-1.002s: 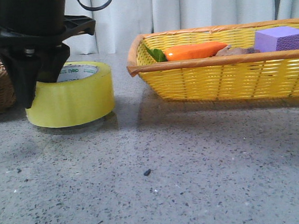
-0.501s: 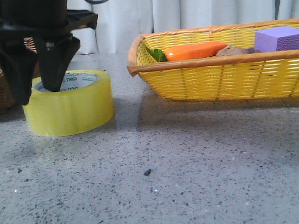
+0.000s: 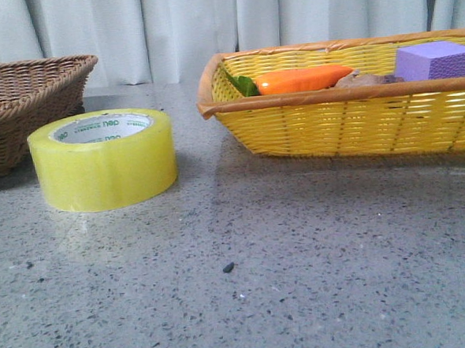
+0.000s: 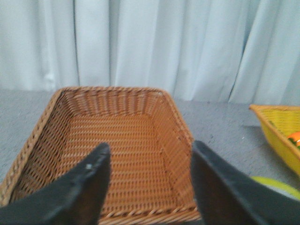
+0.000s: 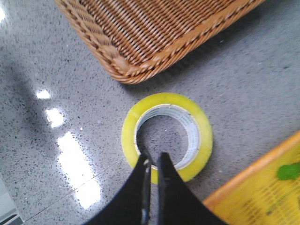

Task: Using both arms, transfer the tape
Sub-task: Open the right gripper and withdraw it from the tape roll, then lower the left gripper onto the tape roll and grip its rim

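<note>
The yellow tape roll (image 3: 103, 162) lies flat on the grey table, its white core with green letters facing up. No gripper shows in the front view. In the right wrist view my right gripper (image 5: 153, 154) hangs high above the near rim of the tape (image 5: 204, 136), its fingers almost together with only a thin slit and nothing between them. In the left wrist view my left gripper (image 4: 150, 145) is wide open and empty above the brown wicker basket (image 4: 122, 126). A sliver of the tape (image 4: 276, 187) shows beside its right finger.
The brown wicker basket (image 3: 23, 100) stands just behind and left of the tape. A yellow wicker basket (image 3: 332, 120) on the right holds an orange carrot (image 3: 302, 79) and a purple foam block (image 3: 435, 59). White curtains close the back.
The black gripper that held the tape's left rim set it flat, let go and rose out of the front view. The tape stays where it was set.
</note>
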Motion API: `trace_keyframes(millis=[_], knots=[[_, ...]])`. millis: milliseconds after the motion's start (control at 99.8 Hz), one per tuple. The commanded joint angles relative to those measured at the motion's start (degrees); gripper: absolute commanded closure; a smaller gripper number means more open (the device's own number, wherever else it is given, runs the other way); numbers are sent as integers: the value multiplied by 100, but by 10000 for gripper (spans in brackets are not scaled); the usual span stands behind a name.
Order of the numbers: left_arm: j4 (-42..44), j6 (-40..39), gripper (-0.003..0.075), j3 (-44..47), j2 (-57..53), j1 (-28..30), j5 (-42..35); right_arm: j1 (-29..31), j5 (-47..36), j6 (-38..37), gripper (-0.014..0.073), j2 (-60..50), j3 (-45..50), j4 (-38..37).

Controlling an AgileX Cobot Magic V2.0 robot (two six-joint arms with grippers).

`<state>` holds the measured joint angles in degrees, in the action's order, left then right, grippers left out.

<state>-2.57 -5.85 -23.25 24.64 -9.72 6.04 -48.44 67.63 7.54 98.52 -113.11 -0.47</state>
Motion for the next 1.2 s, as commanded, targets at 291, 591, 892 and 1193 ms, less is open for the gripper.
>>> trace_keyframes(millis=[291, 591, 892, 1193], knots=[[-326, -45, 300, -444, 580, -783, -604, -1, -996, -417, 660, -1657, 593, -980], [149, -45, 300, -1121, 1536, -1880, -372, -1, -2234, -1243, 660, -3232, 2708, -1868], [683, -45, 300, -2059, 2801, -2933, 706, -1, -3332, -2171, 660, -4508, 4345, -2684], [686, 124, 300, -3002, 4172, -3187, 1999, -1, -2942, -2181, 660, -5000, 4690, -2715]])
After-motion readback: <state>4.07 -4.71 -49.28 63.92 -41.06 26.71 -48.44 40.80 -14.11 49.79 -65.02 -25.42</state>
